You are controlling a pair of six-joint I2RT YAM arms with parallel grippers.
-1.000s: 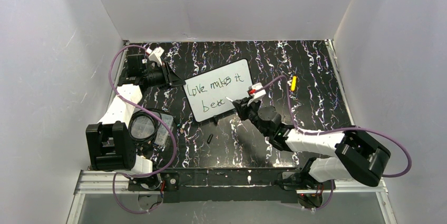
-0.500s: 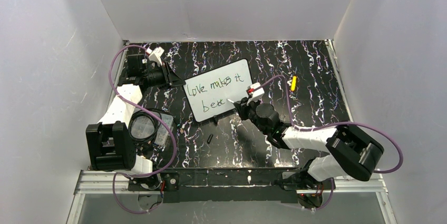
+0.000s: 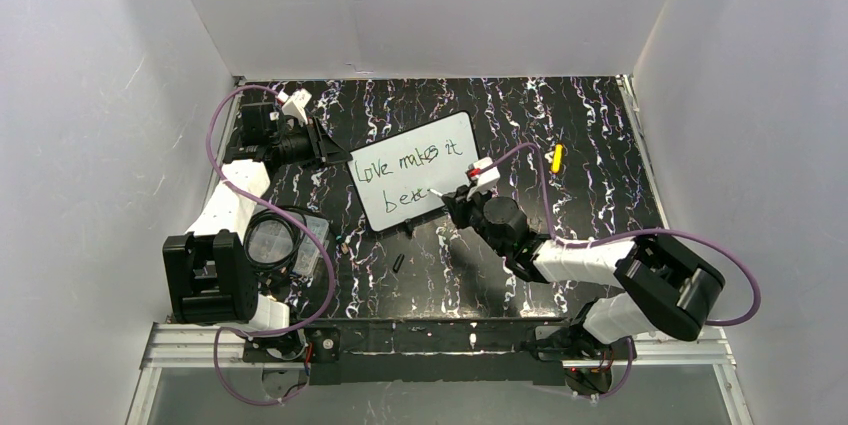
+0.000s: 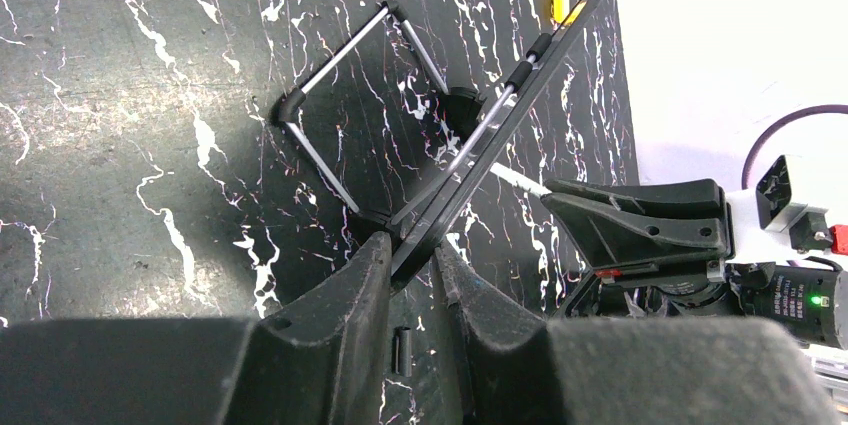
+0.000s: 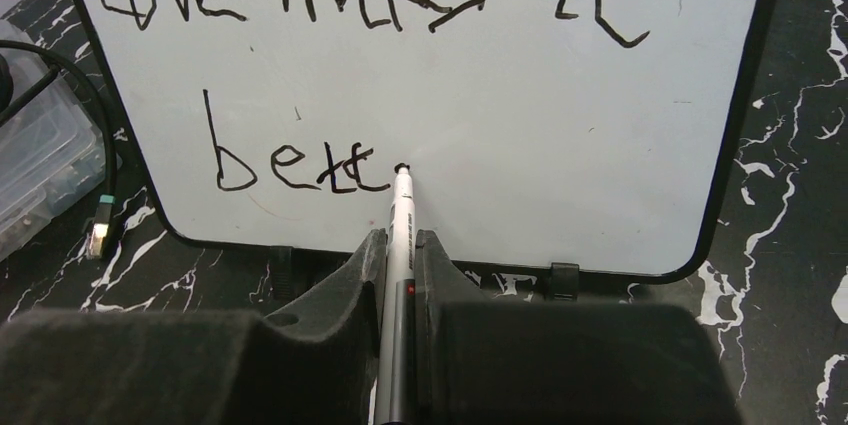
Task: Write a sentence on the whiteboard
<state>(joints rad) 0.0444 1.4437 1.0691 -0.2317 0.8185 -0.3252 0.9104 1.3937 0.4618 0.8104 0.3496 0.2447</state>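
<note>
The whiteboard (image 3: 440, 133) stands tilted near the middle of the table (image 3: 600, 195), reading "Love makes it bett"; the left gripper (image 4: 410, 245) has its jaws almost closed, pinching the board's left edge; the right gripper (image 5: 400, 245) has its jaws clamped on a pen (image 5: 402, 207), which sticks out forward between them; the pen's tip meets the board just right of the last "t"; a yellow object (image 3: 557, 157) lies on the table right of the board, apart from it.
</note>
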